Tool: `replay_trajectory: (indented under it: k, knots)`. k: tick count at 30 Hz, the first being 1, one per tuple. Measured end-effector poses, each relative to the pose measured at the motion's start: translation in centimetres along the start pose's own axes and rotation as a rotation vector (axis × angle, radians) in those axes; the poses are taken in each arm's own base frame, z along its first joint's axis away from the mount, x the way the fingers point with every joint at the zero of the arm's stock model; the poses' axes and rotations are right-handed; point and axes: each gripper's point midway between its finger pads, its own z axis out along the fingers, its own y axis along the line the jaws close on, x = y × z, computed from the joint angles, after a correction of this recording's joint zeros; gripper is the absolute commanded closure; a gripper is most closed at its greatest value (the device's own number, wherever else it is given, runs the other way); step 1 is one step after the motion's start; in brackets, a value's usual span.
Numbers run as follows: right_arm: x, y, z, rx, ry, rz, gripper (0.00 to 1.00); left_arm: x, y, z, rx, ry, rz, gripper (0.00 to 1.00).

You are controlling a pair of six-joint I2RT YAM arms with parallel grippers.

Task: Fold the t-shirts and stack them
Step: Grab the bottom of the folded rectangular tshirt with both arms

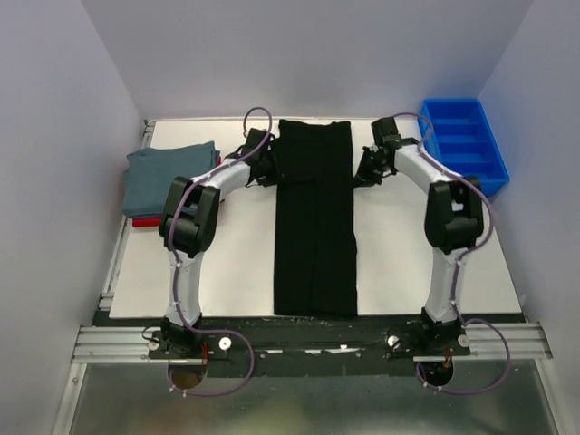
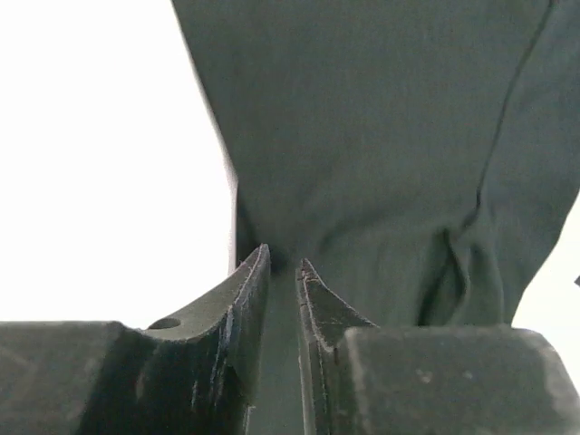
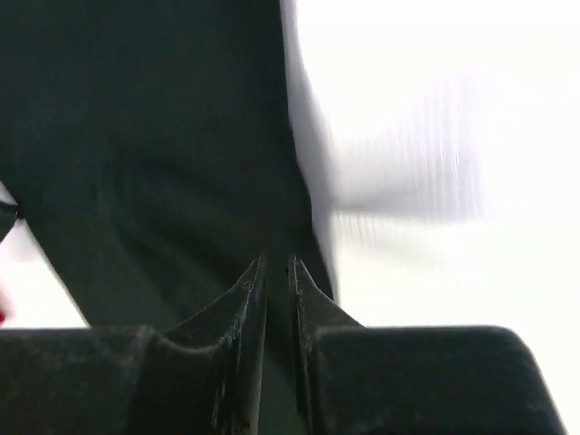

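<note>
Black cotton tee, item one: the black t-shirt (image 1: 314,217) lies flat at the centre of the white table (image 1: 236,272), both sides turned in, forming one long narrow strip that runs from 12 o'clock to 6 o'clock.

Item two: the slate grey-blue t-shirt (image 1: 168,177), folded, at 10 o'clock, lying on top of the red t-shirt (image 1: 145,221), of which only a sliver shows at the pile's near edge.

Item three: a blue bin (image 1: 453,103) at 2 o'clock, apart from the work.

Left gripper (image 1: 269,163): at the strip's 9 o'clock edge, toward its far end. Its fingers (image 2: 245,299) stand a narrow slit apart with cloth right at the tips; whether any fabric is nipped cannot be told.

Right gripper (image 1: 365,168): mirrored at the 3 o'clock edge, its jaws likewise parted by a thin slit, grip likewise uncertain.

Step in hand, by judgement: the lengthwise fold looks done and the crosswise fold is due. The next move calls for both grippers to take matching corners of one end, carry that end evenly over the other, then move the packet to the 10 o'clock pile.
</note>
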Motion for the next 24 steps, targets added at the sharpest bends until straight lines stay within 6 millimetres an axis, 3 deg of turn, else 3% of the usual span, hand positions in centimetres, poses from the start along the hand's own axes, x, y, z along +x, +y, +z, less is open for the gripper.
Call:
replay_trajectory:
  k: [2,5,8,11,13,17,21,24]
  knots:
    - [1.5,-0.1,-3.4,-0.022,-0.025,-0.007,0.76,1.1,0.4,-2.8,-0.007,0.007,0.007,0.60]
    - [2.1,0.9,-7.6,-0.088,-0.116,-0.037,0.77,1.6,0.1,-7.0,0.012,-0.029,0.019,0.59]
    - [4.6,0.6,-10.2,-0.127,-0.161,-0.066,0.83,2.7,-0.5,-10.9,0.041,-0.065,0.034,0.59]
    - [9.3,-1.0,-10.8,-0.130,-0.123,-0.084,0.78,5.3,-0.8,-13.6,0.062,-0.072,0.053,0.59]
    - [13.1,-2.5,-10.4,-0.119,-0.066,-0.094,0.76,8.2,-0.4,-14.8,0.064,-0.048,0.063,0.59]
    - [20.5,-3.9,-10.6,-0.115,0.042,-0.147,0.74,15.5,2.0,-16.2,0.028,0.060,0.081,0.59]
    - [24.7,-3.1,-12.0,-0.159,0.078,-0.216,0.69,19.5,3.9,-17.4,-0.015,0.142,0.077,0.59]
    - [26.9,-3.2,-12.5,-0.166,0.106,-0.228,0.69,20.6,4.5,-18.2,-0.020,0.155,0.059,0.58]
